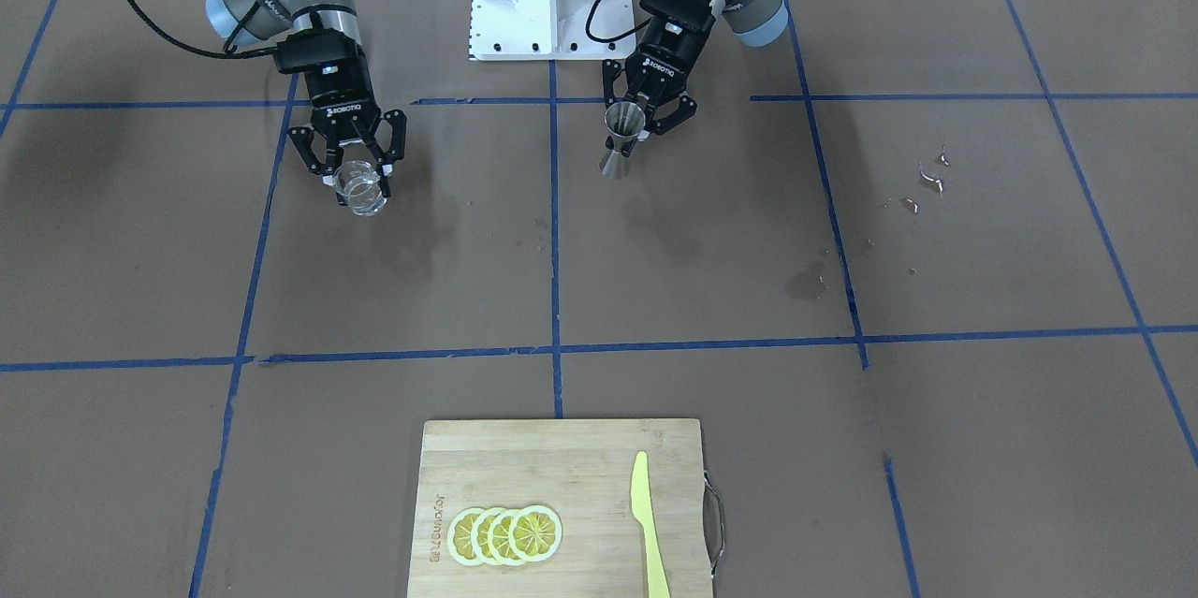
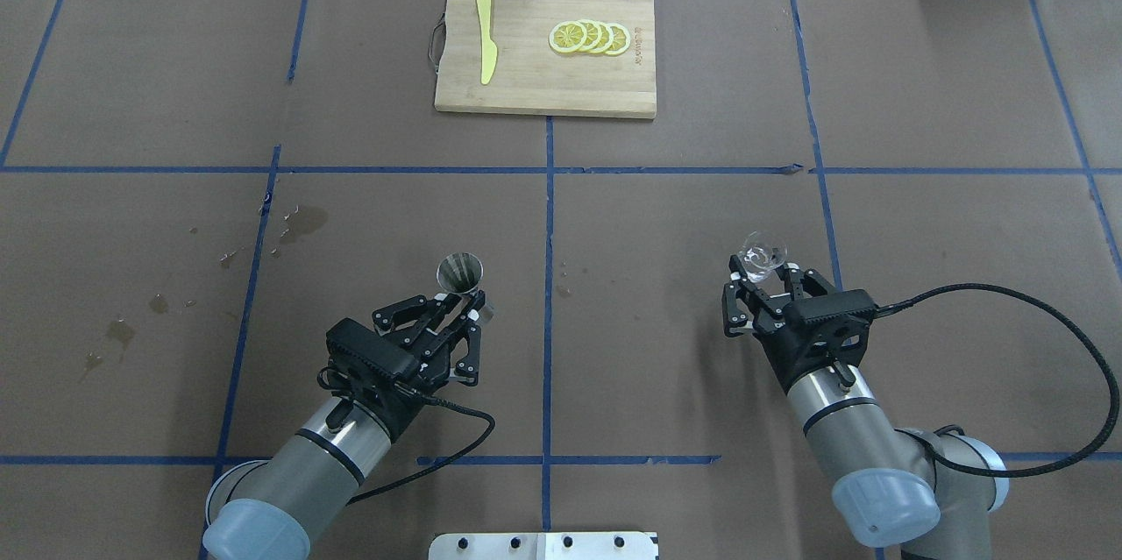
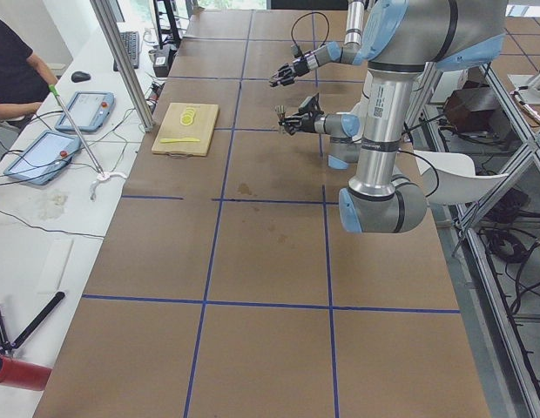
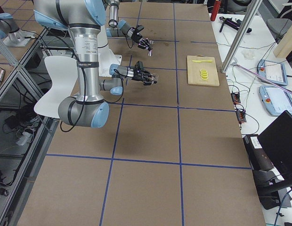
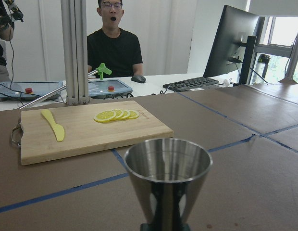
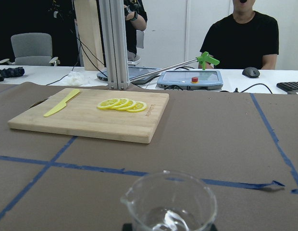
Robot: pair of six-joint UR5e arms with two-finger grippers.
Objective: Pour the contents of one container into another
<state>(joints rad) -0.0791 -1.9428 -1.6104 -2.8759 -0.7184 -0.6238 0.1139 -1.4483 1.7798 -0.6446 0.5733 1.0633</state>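
Left end effector (image 2: 466,304) first: its two fingers are clamped on the steel jigger (image 2: 459,272), which stands upright with its open mouth up, just to the left of the centre tape line. Across that line, well apart from it, the right end effector (image 2: 761,277) is closed the same way around the glass measuring cup (image 2: 761,253), also upright, with its small spout showing in the right wrist view. Whether there is liquid in the cup, I cannot tell. Both vessels look raised off the table (image 2: 666,218), with their shadows falling apart from them on the brown paper. Further out on the left side, a scatter of damp stains (image 2: 302,223) marks the paper near a blue tape line. At the far edge of the table lies the wooden cutting board (image 2: 526,82), with a row of overlapping lemon slices (image 2: 589,38) on its right half and a yellow knife (image 2: 485,47) on its left, lying well apart.
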